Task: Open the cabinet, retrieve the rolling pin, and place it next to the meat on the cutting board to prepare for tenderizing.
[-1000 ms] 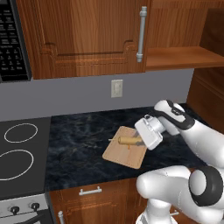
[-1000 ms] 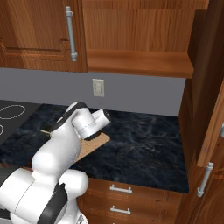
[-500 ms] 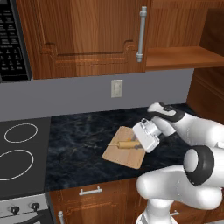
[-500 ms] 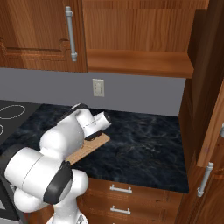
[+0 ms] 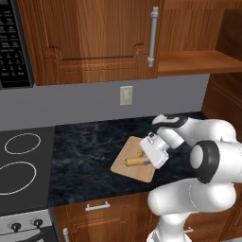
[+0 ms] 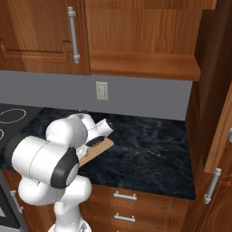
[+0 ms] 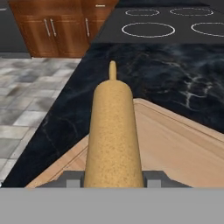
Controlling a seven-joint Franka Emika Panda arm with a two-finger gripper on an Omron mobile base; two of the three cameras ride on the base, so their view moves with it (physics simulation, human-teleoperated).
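My gripper [image 5: 147,161] is shut on one end of the rolling pin [image 5: 133,161], a light-tan wooden cylinder held low and nearly level over the cutting board [image 5: 124,166]. In the hand view the rolling pin [image 7: 113,127] runs straight away from my gripper [image 7: 113,179], over the cutting board [image 7: 175,144]. The meat [image 5: 139,152], a tiny orange morsel, lies on the board just behind the pin. Whether the pin touches the board cannot be told. The cabinet [image 5: 189,61] stands open above, its wooden shelf bare; its door [image 6: 222,122] hangs swung out at the right.
A cooktop [image 5: 19,160] lies left of the dark stone counter [image 5: 85,151], under a microwave [image 5: 14,47]. A closed arched-panel door [image 5: 94,38] with a silver handle [image 5: 152,35] hangs above. A wall outlet [image 5: 125,95] sits behind the board. Drawers [image 6: 124,195] run below.
The arm has brought the rolling pin down and toward the counter's front, from above the board to just over it. The grip stays the same.
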